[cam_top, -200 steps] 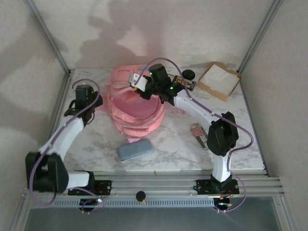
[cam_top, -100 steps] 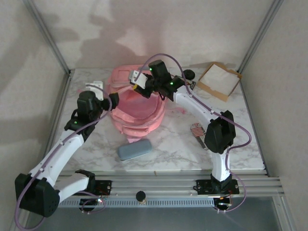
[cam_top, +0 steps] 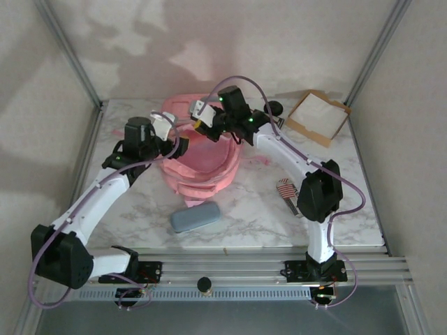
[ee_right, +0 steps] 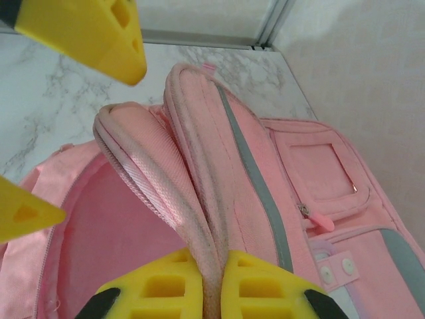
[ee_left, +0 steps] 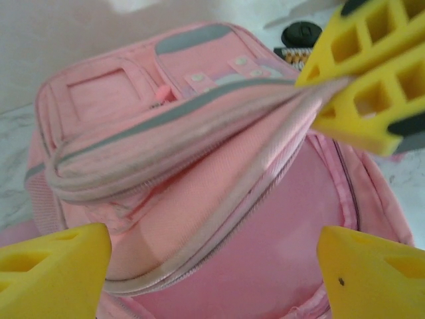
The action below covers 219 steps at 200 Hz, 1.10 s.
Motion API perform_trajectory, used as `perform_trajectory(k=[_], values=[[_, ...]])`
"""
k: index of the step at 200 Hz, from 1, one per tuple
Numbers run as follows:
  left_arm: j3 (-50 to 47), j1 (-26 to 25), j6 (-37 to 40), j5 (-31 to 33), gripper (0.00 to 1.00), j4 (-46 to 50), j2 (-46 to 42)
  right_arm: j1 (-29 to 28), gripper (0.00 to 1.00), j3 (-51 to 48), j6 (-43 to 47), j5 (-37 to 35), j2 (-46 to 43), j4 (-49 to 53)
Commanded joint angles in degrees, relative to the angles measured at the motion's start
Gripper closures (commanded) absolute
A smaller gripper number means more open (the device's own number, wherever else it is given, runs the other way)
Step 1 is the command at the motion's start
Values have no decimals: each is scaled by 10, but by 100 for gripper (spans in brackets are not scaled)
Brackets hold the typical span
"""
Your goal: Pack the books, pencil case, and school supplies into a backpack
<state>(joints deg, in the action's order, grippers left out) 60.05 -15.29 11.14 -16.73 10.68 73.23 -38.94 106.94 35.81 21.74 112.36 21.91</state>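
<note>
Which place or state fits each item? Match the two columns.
Column one
1. grey-blue soft oblong pouch
2. small flag-striped rectangular pack
3. brown cardboard tray with white inside
4. right gripper

Column two
a. far right corner of the table
b. shut on the flap of the pink fabric backpack
c. near edge, in front of the backpack
d. mid table, right of the backpack

Pairs: 1-c, 2-d, 3-a, 4-b

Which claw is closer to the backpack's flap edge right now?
Right. The right claw is shut on the flap edge of the backpack; the left claw hangs open beside it, not touching, facing the main compartment.
</note>
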Motion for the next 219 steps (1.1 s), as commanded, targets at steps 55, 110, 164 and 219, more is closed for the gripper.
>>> perform_trajectory(k=[55,110,164,219], values=[[59,-20,53,-37,39,28,71,4,100,39,-33,59,-14,-55],[74,-20,64,-18,75,26,80,4,100,40,-55,31,-16,-51],[78,-20,43,1,100,-8,75,4,87,5,-96,10,-41,-55],[63,-20,-42,30,100,-87,50,18,53,-113,-248,-77,-159,-61]])
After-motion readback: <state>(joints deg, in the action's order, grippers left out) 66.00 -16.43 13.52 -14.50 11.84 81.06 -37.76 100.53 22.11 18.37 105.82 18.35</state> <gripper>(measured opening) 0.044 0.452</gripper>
